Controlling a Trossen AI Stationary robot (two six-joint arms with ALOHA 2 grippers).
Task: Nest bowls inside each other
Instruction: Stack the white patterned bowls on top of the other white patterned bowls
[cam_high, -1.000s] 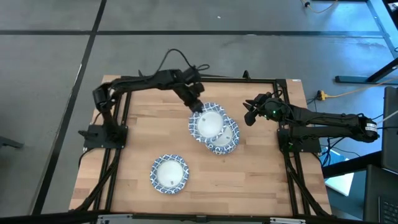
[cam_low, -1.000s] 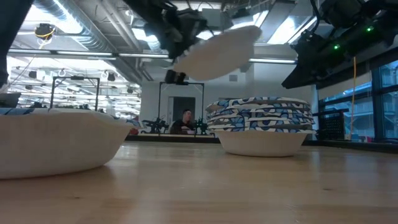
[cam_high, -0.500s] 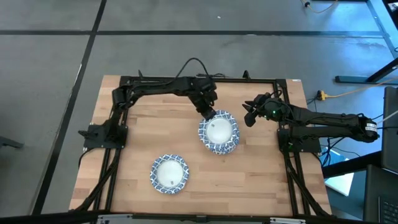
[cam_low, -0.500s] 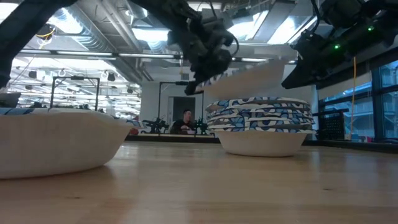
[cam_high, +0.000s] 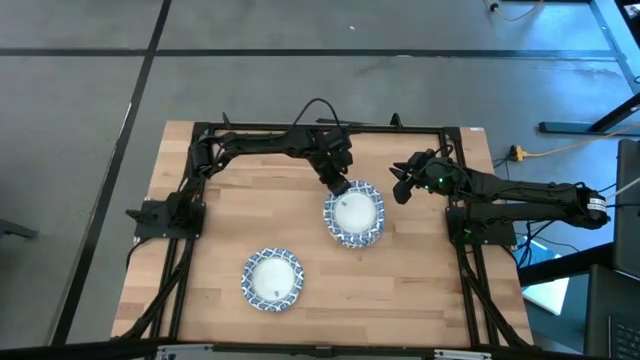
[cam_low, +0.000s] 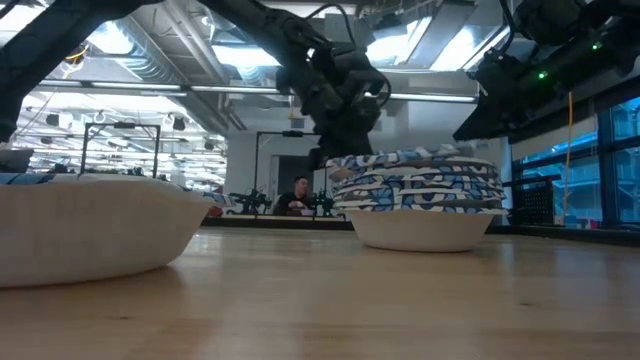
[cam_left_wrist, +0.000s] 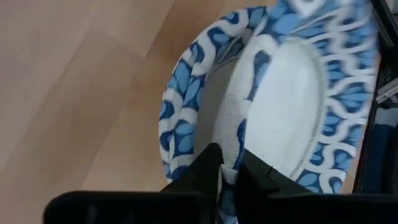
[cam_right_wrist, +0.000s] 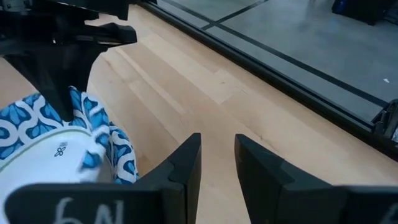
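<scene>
A top bowl (cam_high: 352, 210) sits on the stack (cam_low: 417, 200) at mid-table, its rim still in my left gripper (cam_high: 338, 186), jaws starting to open. I judge a crooked release could leave it tilted or tip the glazed, scalloped pile. A lone bowl (cam_high: 271, 277) waits nearer. My right gripper (cam_high: 402, 183) hovers beside, jaws slightly apart, over the pale wooden table (cam_high: 230, 215).

A robotics lab or workshop. Exposed ceiling ducts (cam_low: 120, 50) run overhead. Metal equipment frames (cam_low: 120, 150) stand at nine o'clock.
</scene>
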